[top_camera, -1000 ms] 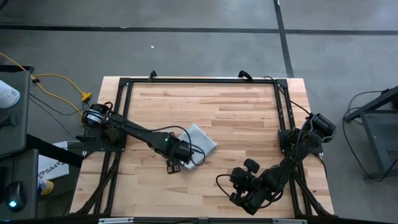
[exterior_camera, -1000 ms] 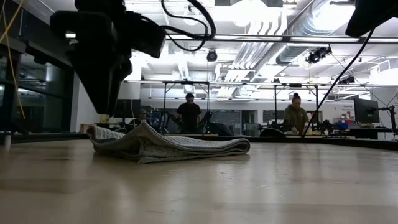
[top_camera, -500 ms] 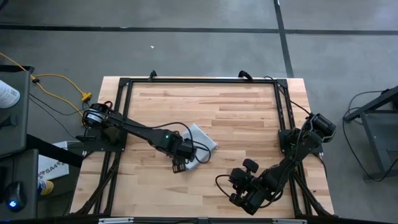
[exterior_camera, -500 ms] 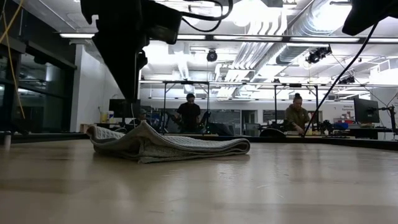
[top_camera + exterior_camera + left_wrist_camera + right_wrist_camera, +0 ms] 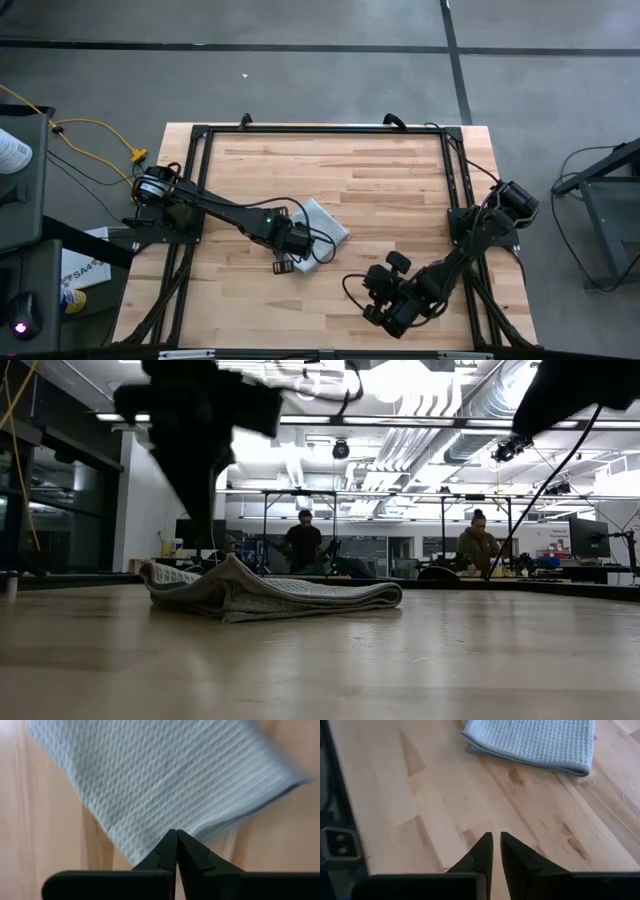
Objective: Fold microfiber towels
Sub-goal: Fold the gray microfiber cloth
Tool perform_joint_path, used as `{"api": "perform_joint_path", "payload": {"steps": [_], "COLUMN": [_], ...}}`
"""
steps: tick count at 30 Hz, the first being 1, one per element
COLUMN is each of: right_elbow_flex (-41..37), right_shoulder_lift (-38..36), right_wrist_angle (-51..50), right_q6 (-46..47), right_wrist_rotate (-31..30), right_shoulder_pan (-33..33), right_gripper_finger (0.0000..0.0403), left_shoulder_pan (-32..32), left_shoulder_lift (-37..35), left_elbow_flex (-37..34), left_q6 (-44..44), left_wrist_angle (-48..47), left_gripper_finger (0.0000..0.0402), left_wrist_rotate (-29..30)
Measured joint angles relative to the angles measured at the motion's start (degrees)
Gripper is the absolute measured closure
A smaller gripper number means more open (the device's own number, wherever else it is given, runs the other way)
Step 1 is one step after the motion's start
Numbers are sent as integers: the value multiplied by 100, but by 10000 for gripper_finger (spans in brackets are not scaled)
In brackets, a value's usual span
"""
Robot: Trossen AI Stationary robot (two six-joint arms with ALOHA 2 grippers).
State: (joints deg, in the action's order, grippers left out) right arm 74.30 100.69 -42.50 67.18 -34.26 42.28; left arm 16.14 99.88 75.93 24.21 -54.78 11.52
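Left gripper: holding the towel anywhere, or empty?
Empty. The left gripper has its jaws shut on nothing, above the folded towel, which lies free on the table.

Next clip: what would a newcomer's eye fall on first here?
The folded pale grey-blue towel lying near the middle of the wooden table. The left gripper, fingers shut and empty, hangs above the towel's near edge. The right gripper waits over bare wood toward the table's front right.

Wooden table point(image 5: 380, 190), yellow cable point(image 5: 95, 125), two people point(image 5: 303, 540)
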Motion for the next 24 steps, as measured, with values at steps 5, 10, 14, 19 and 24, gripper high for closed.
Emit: {"api": "perform_joint_path", "payload": {"steps": [5, 10, 14, 19, 24], "right_elbow_flex": [-478, -705, -932, -1232, -1478], "right_shoulder_lift": [1, 4, 4, 4, 4], "right_wrist_angle": [561, 827, 1325, 2315, 2939], "right_q6": [-12, -162, -427, -930, -1336], "right_wrist_rotate": [175, -26, 2, 213, 383], "right_shoulder_pan": [-250, -511, -782, -1151, -1553], "right_gripper_finger": [375, 375, 375, 375, 375], "left_shoulder_pan": [0, 0, 0, 2, 4], "left_shoulder_lift": [2, 2, 2, 2, 2], "left_elbow_flex": [-421, -655, -747, -909, -1045], "left_q6": [50, 306, 300, 145, -3], "left_wrist_angle": [-25, -22, -44, -53, 148], "left_gripper_finger": [399, 400, 400, 401, 401], "left_wrist_rotate": [197, 426, 473, 720, 817]}}
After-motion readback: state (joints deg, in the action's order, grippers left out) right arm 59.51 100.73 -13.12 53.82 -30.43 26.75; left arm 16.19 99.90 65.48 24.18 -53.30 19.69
